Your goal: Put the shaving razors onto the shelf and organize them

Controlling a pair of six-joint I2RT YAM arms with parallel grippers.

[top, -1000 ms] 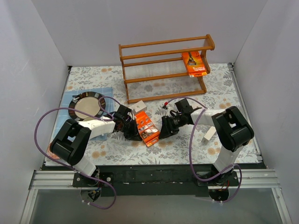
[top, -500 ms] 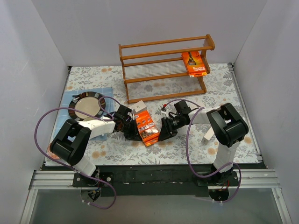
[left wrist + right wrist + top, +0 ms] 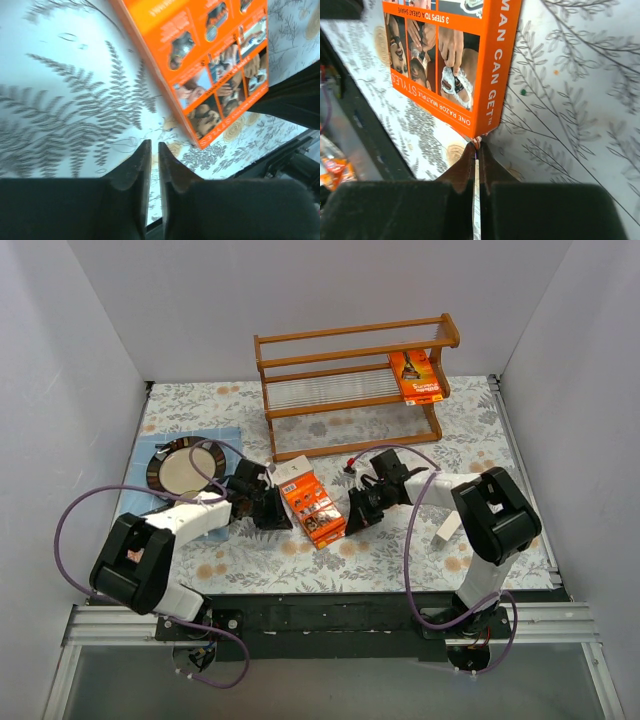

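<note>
One orange razor pack (image 3: 311, 504) lies on the flowered tablecloth between my two grippers, and shows in the left wrist view (image 3: 215, 65) and the right wrist view (image 3: 445, 55). My right gripper (image 3: 344, 524) (image 3: 476, 145) is shut on a thin flap at the pack's near corner. My left gripper (image 3: 282, 511) (image 3: 154, 143) sits just left of the pack, apart from it, its jaws a narrow slit apart with nothing between them. A second orange pack (image 3: 418, 376) leans on the right end of the wooden shelf (image 3: 350, 336). A white box (image 3: 447, 530) lies by the right arm. Another white box (image 3: 291, 471) touches the orange pack's far end.
A round cream vessel with a dark rim (image 3: 185, 466) rests on a blue cloth (image 3: 228, 436) at the left. The shelf's lower front rail (image 3: 350, 445) stands just behind the grippers. White walls close in the table on three sides.
My left gripper has let go of the orange pack, parted slightly and drawn back to the left. My right gripper has shut on the pack's near corner.
</note>
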